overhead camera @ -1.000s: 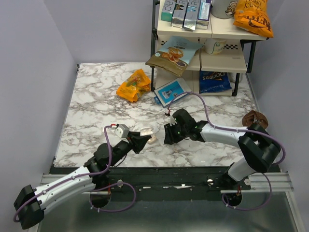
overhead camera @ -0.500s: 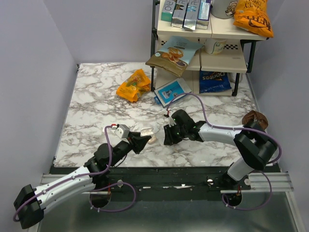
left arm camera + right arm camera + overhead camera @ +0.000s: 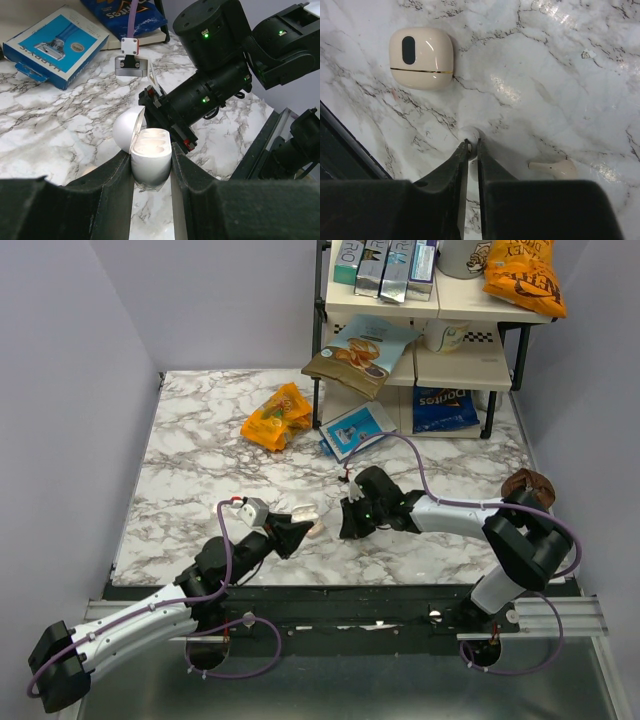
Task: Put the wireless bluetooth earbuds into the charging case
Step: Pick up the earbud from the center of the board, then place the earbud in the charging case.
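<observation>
The task is at an early stage: neither of the 2 earbuds is in the charging case (image 3: 150, 155) yet. What is done, as far as can be seen, is the setup. The case is open and held by the left gripper (image 3: 151, 167), whose fingers press against its 2 sides low over the marble table (image 3: 560, 75), toward the near edge and just beside the right arm's wrist. Both hollows in the case look empty.

The right gripper (image 3: 470, 146) points down at the table with its fingers drawn almost together, and their tips appear to pinch 1 earbud (image 3: 469, 134) that seems not to have left the surface. The second earbud (image 3: 554, 168) lies flat on the marble close by, untouched. So 2 lifts and 2 insertions are left, and probably closing the lid.

The case is small, glossy and white to cream, with a rounded body, a domed lid hinged back to the left in the left wrist view, and 2 smooth oval seats side by side. A closed cream pod (image 3: 421, 58) with a dark oval mark and a thin gold seam (possibly another case) also rests on the table, apart from both grippers.
</observation>
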Available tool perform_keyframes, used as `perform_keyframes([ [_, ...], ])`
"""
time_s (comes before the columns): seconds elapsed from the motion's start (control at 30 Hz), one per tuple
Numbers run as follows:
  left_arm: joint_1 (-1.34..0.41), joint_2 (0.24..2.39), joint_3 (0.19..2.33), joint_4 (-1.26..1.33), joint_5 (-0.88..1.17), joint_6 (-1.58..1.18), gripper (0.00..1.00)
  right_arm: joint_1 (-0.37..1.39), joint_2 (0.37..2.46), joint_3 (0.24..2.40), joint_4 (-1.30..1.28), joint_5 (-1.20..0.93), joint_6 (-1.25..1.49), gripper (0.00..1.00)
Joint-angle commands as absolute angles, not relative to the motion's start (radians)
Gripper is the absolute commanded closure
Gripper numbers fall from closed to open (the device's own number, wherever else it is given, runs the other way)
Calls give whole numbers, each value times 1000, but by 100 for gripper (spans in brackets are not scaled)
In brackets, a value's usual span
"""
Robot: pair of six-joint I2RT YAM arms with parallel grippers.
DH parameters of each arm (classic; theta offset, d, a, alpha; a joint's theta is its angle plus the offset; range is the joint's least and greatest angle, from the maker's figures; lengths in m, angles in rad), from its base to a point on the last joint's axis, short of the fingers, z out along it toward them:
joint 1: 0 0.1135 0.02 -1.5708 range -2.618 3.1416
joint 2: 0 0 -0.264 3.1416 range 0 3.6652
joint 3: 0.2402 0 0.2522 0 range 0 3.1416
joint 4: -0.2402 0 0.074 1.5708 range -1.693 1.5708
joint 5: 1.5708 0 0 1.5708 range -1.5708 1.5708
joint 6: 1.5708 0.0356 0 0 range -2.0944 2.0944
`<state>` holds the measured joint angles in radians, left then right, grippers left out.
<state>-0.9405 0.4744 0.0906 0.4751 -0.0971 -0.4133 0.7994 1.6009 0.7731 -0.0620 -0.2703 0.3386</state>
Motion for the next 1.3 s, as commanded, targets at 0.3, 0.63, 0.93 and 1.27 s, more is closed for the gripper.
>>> perform_keyframes([
  [0.3, -950, 480, 109, 485, -121, -417, 100, 805, 1381, 755, -113, -175, 342, 99],
  [0.63, -948, 583, 166, 532, -51, -391, 100, 807, 970, 860, -382, -91, 172, 99],
  [0.93, -930, 779, 357, 525, 409, -246, 100, 859, 749, 933, -494, -253, 11, 99],
  [1.27, -864, 899, 529, 407, 735, -115, 100, 991, 712, 942, -518, -284, -83, 99],
])
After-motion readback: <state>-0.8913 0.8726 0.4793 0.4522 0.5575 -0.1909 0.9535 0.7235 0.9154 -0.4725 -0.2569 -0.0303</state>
